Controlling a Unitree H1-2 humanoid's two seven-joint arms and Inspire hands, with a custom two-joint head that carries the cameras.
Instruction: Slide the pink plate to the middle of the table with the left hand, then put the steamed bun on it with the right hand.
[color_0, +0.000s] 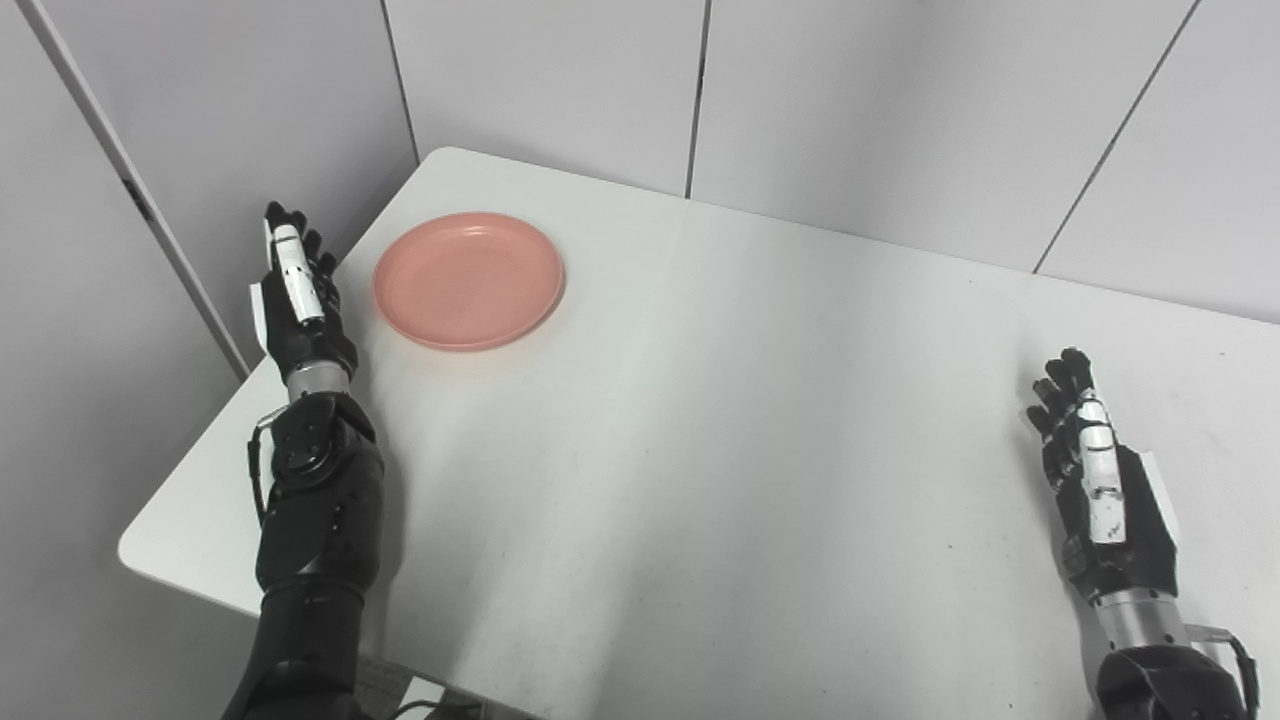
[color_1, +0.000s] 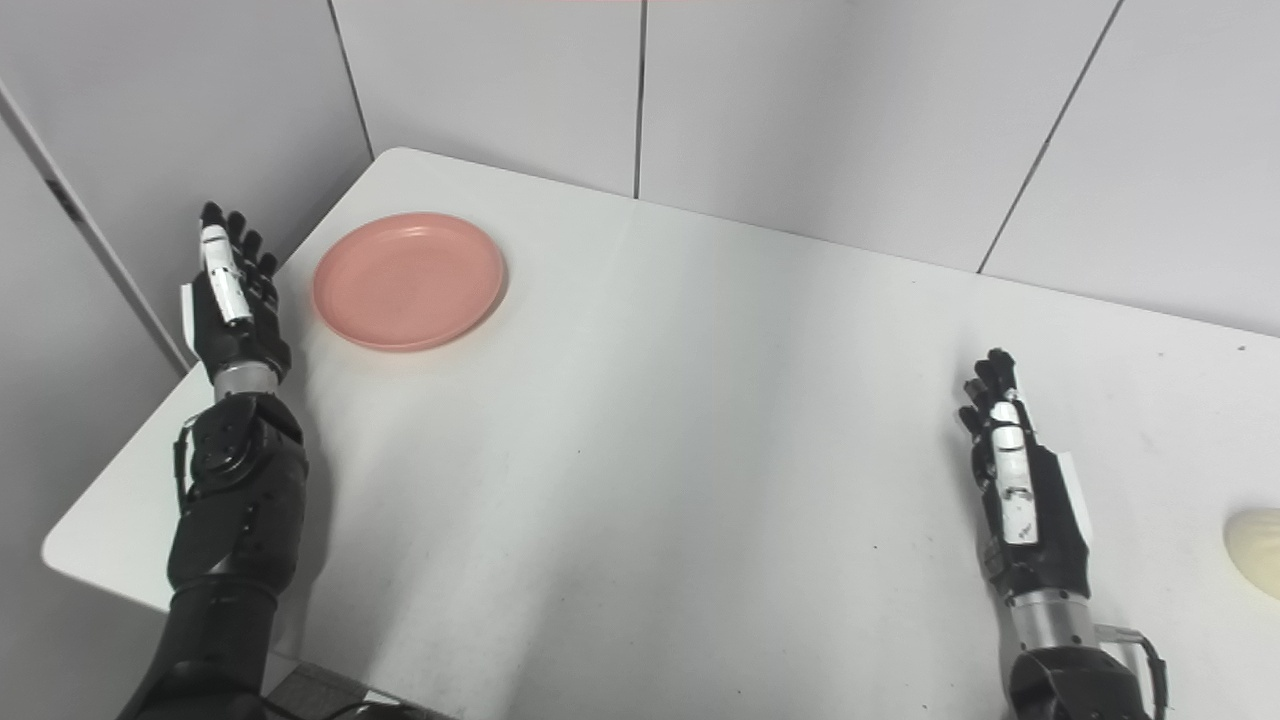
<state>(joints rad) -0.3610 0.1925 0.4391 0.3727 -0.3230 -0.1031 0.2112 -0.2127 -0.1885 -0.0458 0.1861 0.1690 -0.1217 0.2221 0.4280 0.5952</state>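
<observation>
The pink plate (color_0: 468, 280) lies empty at the far left of the white table (color_0: 720, 420). My left hand (color_0: 297, 295) stands edge-on just left of the plate, open, fingers straight and pointing away, a small gap from the rim. My right hand (color_0: 1095, 480) hovers open near the table's right side, holding nothing. The pale steamed bun (color_1: 1256, 552) shows only in the right eye view, cut by the right border, to the right of my right hand (color_1: 1020, 500).
Grey wall panels (color_0: 800, 110) close off the back and left of the table. The table's left corner and front edge (color_0: 180, 570) lie near my left forearm.
</observation>
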